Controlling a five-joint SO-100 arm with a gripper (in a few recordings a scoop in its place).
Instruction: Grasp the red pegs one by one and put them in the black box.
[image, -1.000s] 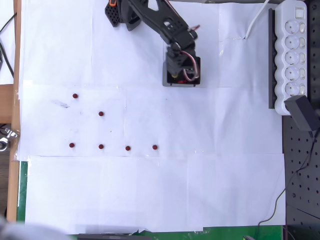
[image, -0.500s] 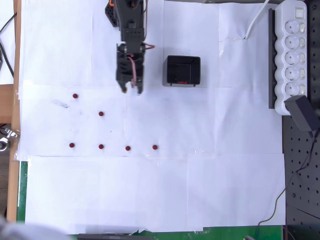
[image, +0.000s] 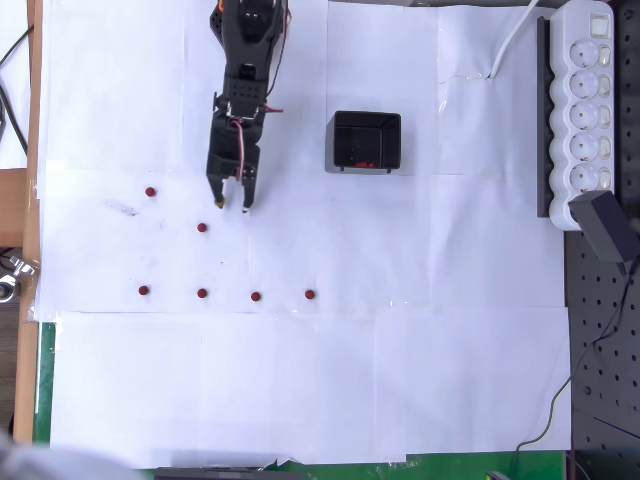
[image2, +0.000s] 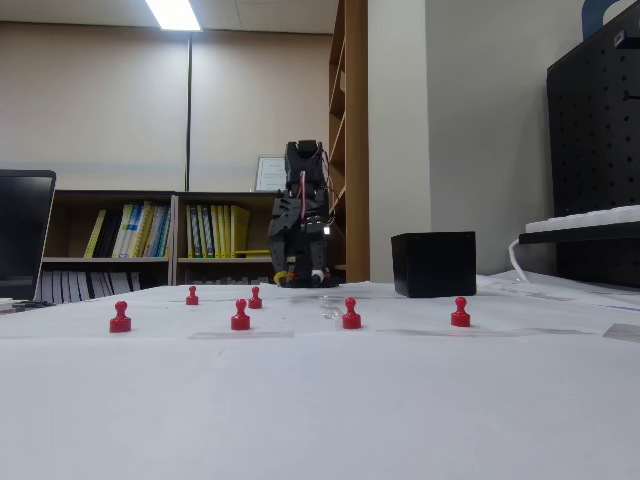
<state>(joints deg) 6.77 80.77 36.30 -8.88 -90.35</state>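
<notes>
Fingers of my gripper (image: 230, 206) stand narrowly apart with nothing between them, tips pointing down at the paper. Since half a second ago I see the arm has swung further left and nearer in the overhead view, away from the black box (image: 366, 142), and the tips now hang just beside the closest of the red pegs (image: 202, 228). Six pegs lie on the white paper (image: 400, 350): four in a row (image: 256, 297), one far left (image: 150, 191). At least one red peg shows inside the box. White power strip (image: 585, 110) sits at the right edge, well apart; the nearest third of the paper is open.
</notes>
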